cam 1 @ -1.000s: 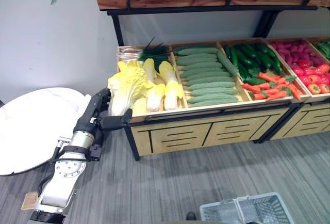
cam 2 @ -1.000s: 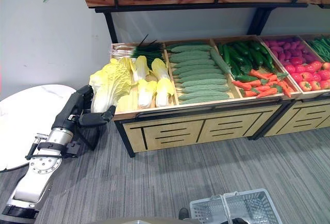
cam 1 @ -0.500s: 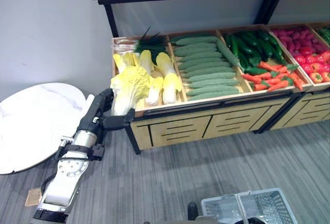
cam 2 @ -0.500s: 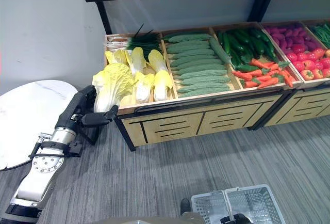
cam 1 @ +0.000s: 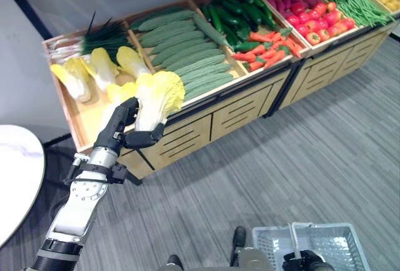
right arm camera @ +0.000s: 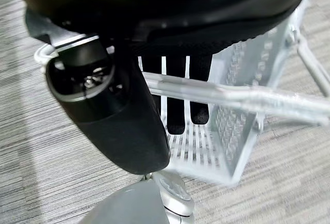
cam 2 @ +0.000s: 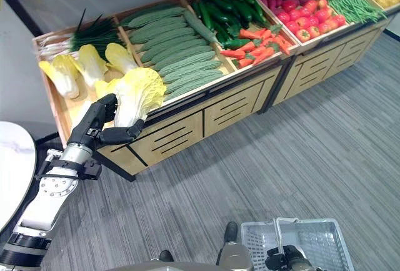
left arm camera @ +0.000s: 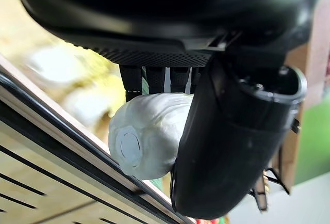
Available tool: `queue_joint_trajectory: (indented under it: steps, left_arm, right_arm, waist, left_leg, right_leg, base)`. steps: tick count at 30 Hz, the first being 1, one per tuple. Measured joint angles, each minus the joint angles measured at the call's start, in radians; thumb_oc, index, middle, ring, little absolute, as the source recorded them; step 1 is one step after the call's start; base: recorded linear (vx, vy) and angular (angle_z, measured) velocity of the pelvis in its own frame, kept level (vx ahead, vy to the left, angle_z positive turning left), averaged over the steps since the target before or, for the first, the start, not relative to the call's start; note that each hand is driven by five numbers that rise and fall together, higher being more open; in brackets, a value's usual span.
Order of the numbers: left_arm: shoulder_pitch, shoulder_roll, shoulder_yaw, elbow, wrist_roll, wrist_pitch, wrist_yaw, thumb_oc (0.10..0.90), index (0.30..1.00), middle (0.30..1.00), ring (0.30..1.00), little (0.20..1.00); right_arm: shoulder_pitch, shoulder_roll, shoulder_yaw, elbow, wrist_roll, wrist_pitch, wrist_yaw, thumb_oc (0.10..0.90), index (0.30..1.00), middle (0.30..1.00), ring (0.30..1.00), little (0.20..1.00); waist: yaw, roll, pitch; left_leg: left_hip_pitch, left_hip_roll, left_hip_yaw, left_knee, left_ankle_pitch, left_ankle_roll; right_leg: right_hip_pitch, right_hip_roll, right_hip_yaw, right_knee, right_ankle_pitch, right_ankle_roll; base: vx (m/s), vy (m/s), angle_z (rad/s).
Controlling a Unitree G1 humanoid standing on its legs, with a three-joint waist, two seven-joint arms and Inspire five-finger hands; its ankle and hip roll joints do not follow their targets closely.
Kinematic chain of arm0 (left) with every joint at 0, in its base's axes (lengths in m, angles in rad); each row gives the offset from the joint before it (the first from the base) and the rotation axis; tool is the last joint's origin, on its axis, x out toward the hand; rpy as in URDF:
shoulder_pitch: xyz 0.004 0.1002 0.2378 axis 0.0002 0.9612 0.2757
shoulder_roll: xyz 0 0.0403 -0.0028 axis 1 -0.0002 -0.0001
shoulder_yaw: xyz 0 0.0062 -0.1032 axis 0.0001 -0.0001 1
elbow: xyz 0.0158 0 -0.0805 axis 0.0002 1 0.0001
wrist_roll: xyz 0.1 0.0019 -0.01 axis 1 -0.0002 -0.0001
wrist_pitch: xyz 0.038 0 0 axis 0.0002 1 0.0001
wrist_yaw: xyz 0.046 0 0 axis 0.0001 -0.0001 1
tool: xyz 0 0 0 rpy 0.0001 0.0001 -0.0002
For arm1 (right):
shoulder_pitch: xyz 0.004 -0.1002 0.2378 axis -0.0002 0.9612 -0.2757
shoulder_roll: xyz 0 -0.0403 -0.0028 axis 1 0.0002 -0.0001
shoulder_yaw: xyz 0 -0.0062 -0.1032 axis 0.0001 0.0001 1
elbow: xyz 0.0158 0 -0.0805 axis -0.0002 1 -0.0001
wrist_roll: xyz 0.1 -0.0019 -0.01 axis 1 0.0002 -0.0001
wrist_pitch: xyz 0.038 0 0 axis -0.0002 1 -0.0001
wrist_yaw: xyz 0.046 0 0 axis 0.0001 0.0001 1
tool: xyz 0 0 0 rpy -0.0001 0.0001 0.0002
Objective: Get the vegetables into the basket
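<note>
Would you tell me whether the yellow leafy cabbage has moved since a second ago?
Yes: the left hand has carried the cabbage sideways along the wooden crate's front rail.

Over the last second the left hand [cam 1: 122,127] has carried the napa cabbage [cam 1: 156,96] sideways, and the cabbage still stands lifted above the front rail of the produce stand [cam 1: 206,105], leaves fanning up past the fingers, its white stem end clasped between fingers and thumb [left arm camera: 234,141]. The head camera has tipped downward and swung, so the whole scene has shifted. The basket [cam 2: 312,243] now shows more fully, its handle [right arm camera: 232,96] under the right hand [right arm camera: 111,105].
</note>
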Motion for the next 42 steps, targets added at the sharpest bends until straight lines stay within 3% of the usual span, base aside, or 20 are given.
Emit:
queue_joint_trajectory:
  steps: [6,13,14,15,16,17,18,19,21,23,24,25,26,28,29,31,35,38,42]
  left_arm:
    - [-0.002,-0.021,-0.001,-0.005,-0.007,0.0,0.0,0.4,0.3,0.3,0.3,0.3]
    - [-0.002,-0.021,-0.013,-0.005,-0.033,0.011,0.003,0.4,0.3,0.3,0.3,0.3]
    - [-0.008,-0.024,-0.022,-0.004,-0.046,0.011,0.002,0.4,0.3,0.3,0.3,0.3]
    - [-0.012,-0.023,-0.034,0.009,-0.052,0.017,0.002,0.4,0.3,0.3,0.3,0.3]
    - [-0.01,-0.021,-0.046,0.027,-0.052,0.019,0.002,0.4,0.3,0.3,0.3,0.3]
    - [-0.006,-0.029,-0.055,0.049,-0.052,0.019,0.005,0.4,0.3,0.3,0.3,0.3]
    - [0.001,-0.025,-0.06,0.062,-0.052,0.021,0.001,0.4,0.3,0.3,0.3,0.3]
    - [0.006,-0.026,-0.059,0.066,-0.051,0.023,0.005,0.4,0.3,0.3,0.3,0.3]
    - [0.006,-0.026,-0.057,0.066,-0.051,0.022,0.012,0.4,0.3,0.3,0.3,0.3]
    - [0.012,0.006,-0.057,0.066,-0.049,0.024,0.013,0.4,0.3,0.3,0.3,0.3]
    - [0.015,0.025,-0.054,0.058,-0.049,0.024,0.013,0.4,0.3,0.3,0.3,0.3]
    - [0.025,0.037,-0.05,0.051,-0.049,0.024,0.012,0.4,0.3,0.3,0.3,0.3]
    - [0.035,0.04,-0.047,0.038,-0.049,0.026,0.01,0.4,0.3,0.3,0.3,0.3]
    - [0.045,0.05,-0.047,0.029,-0.049,0.026,0.003,0.4,0.3,0.3,0.3,0.3]
    - [0.049,0.059,-0.037,0.027,-0.048,0.026,0.004,0.4,0.3,0.3,0.3,0.3]
    - [0.057,0.068,-0.015,0.026,-0.048,0.03,0.017,0.4,0.3,0.3,0.3,0.3]
    - [0.037,0.066,-0.015,0.025,-0.048,0.03,0.021,0.4,0.3,0.3,0.3,0.3]
    - [0.04,0.066,-0.014,0.025,-0.047,0.032,0.023,0.4,0.3,0.3,0.3,0.3]
    - [0.037,0.068,0.006,0.021,-0.047,0.032,0.024,0.4,0.3,0.3,0.3,0.3]
  right_arm:
    - [0.003,-0.014,0.0,0.0,0.002,-0.001,0.004,0.4,0.3,0.3,0.3,0.3]
    - [-0.022,-0.015,0.0,-0.017,0.002,-0.012,-0.001,0.4,0.3,0.3,0.3,0.3]
    - [-0.033,-0.019,-0.001,-0.019,0.002,-0.013,-0.001,0.4,0.3,0.3,0.3,0.3]
    - [-0.038,-0.012,-0.001,-0.011,0.004,-0.016,0.004,0.4,0.3,0.3,0.3,0.3]
    - [-0.037,-0.013,-0.006,-0.007,0.009,-0.017,0.004,0.4,0.3,0.3,0.3,0.3]
    - [-0.038,-0.021,-0.01,-0.01,0.01,-0.027,0.004,0.4,0.3,0.3,0.3,0.3]
    - [-0.042,-0.027,-0.011,-0.013,0.01,-0.03,0.0,0.4,0.3,0.3,0.3,0.3]
    - [-0.047,-0.029,-0.01,-0.016,0.01,-0.033,-0.004,0.4,0.3,0.3,0.3,0.3]
    - [-0.061,-0.029,-0.008,-0.022,0.01,-0.043,-0.008,0.4,0.3,0.3,0.3,0.3]
    - [-0.084,-0.03,-0.007,-0.021,0.009,-0.045,-0.002,0.4,0.3,0.3,0.3,0.3]
    - [-0.084,-0.018,-0.008,-0.022,0.009,-0.047,-0.007,0.4,0.3,0.3,0.3,0.3]
    - [-0.083,-0.013,-0.008,-0.021,0.009,-0.05,-0.007,0.4,0.3,0.3,0.3,0.3]
    - [-0.083,-0.009,-0.011,-0.009,0.009,-0.047,-0.003,0.4,0.3,0.3,0.3,0.3]
    - [-0.064,-0.005,-0.012,0.013,0.007,-0.028,-0.001,0.4,0.3,0.3,0.3,0.3]
    - [-0.037,-0.001,-0.011,0.014,0.007,-0.021,0.0,0.4,0.3,0.3,0.3,0.3]
    - [-0.029,0.005,-0.007,0.011,0.009,-0.001,0.004,0.4,0.3,0.3,0.3,0.3]
    - [-0.036,0.012,0.004,0.002,0.007,0.004,0.005,0.4,0.3,0.3,0.3,0.3]
    - [-0.048,0.005,0.003,-0.021,0.007,-0.001,0.005,0.4,0.3,0.3,0.3,0.3]
    - [-0.063,0.014,0.004,-0.041,0.007,-0.003,0.004,0.4,0.3,0.3,0.3,0.3]
  waist:
    - [-0.016,0.014,-0.011]
    - [-0.015,0.024,-0.011]
    - [-0.008,0.029,-0.008]
    - [0.012,-0.007,0.006]
    - [0.022,-0.024,0.012]
    - [0.038,-0.038,0.021]
    - [0.045,-0.04,0.021]
    - [0.036,-0.043,0.022]
    - [0.043,-0.058,0.03]
    - [0.034,-0.057,0.032]
    - [0.032,-0.064,0.039]
    - [0.03,-0.072,0.042]
    - [0.04,-0.058,0.052]
    - [0.04,-0.058,0.052]
    - [0.045,-0.076,0.047]
    - [0.039,-0.052,0.063]
    - [0.019,-0.054,0.064]
    - [0.031,-0.058,0.066]
    - [0.009,-0.092,0.082]
  left_leg:
    - [-0.015,0.033,-0.045,0.012,0.007,-0.02]
    - [-0.088,0.051,-0.097,0.033,0.007,-0.024]
    - [-0.125,0.063,-0.12,0.09,-0.004,-0.056]
    - [-0.203,0.056,-0.175,0.233,-0.005,-0.085]
    - [-0.23,0.042,-0.237,0.292,0.009,-0.085]
    - [-0.267,0.018,-0.349,0.335,0.001,-0.094]
    - [-0.253,-0.002,-0.394,0.275,-0.018,-0.099]
    - [-0.251,-0.017,-0.415,0.208,-0.026,-0.096]
    - [-0.212,-0.064,-0.472,0.077,-0.048,-0.065]
    - [-0.188,-0.113,-0.47,0.076,-0.086,-0.003]
    - [-0.172,-0.122,-0.45,0.071,-0.069,0.028]
    - [-0.178,-0.12,-0.416,0.071,-0.059,0.045]
    - [-0.185,-0.105,-0.369,0.072,-0.046,0.062]
    - [-0.182,-0.111,-0.351,0.077,-0.048,0.067]
    - [-0.182,-0.134,-0.337,0.077,-0.052,0.066]
    - [-0.177,-0.141,-0.303,0.068,-0.037,0.056]
    - [-0.138,-0.159,-0.27,0.052,-0.044,0.065]
    - [-0.126,-0.17,-0.205,0.054,-0.056,0.077]
    - [-0.134,-0.188,-0.128,0.073,-0.071,0.086]
  right_leg:
    - [0.006,0.029,-0.006,-0.014,-0.01,-0.008]
    - [-0.086,0.027,-0.008,0.09,-0.048,-0.024]
    - [-0.116,0.032,-0.006,0.138,-0.077,-0.031]
    - [-0.161,0.005,0.048,0.218,-0.131,-0.054]
    - [-0.16,0.002,0.068,0.208,-0.132,-0.055]
    - [-0.154,0.001,0.102,0.195,-0.131,-0.055]
    - [-0.155,0.002,0.116,0.171,-0.127,-0.051]
    - [-0.157,0.009,0.146,0.147,-0.1,-0.018]
    - [-0.178,0.029,0.215,0.114,-0.092,-0.013]
    - [-0.194,0.061,0.261,0.076,-0.091,-0.011]
    - [-0.194,0.066,0.265,0.058,-0.086,-0.003]
    - [-0.189,0.063,0.263,0.037,-0.085,0.003]
    - [-0.211,0.067,0.25,0.074,-0.067,-0.015]
    - [-0.213,0.034,0.244,0.215,-0.1,-0.01]
    - [-0.182,0.011,0.272,0.182,-0.108,0.012]
    - [-0.156,0.01,0.293,0.113,-0.041,0.01]
    - [-0.127,0.004,0.331,0.079,-0.022,0.023]
    - [-0.141,0.002,0.391,0.071,-0.009,0.042]
    - [-0.166,0.004,0.468,0.039,0.02,0.071]
  base:
    - [0.06,-0.121,0.03]
    - [0.03,-0.153,0.14]
    - [0.03,-0.113,0.34]
    - [0.04,0.0,0.26]
    - [0.06,0.008,0.05]
    - [0.12,0.088,-0.25]
    - [0.1,0.068,-0.38]
    - [0.14,0.114,-0.32]
    - [0.08,0.097,-0.7]
    - [0.08,0.172,-1.16]
    - [0.06,0.285,-1.01]
    - [0.03,0.239,-0.96]
    - [0.02,0.229,-0.72]
    - [0.02,0.144,-0.42]
    - [0.02,0.144,-0.25]
    - [0.0,0.162,-0.42]
    - [-0.03,0.152,-0.28]
    - [-0.02,0.065,-0.57]
    - [-0.09,0.066,-0.57]
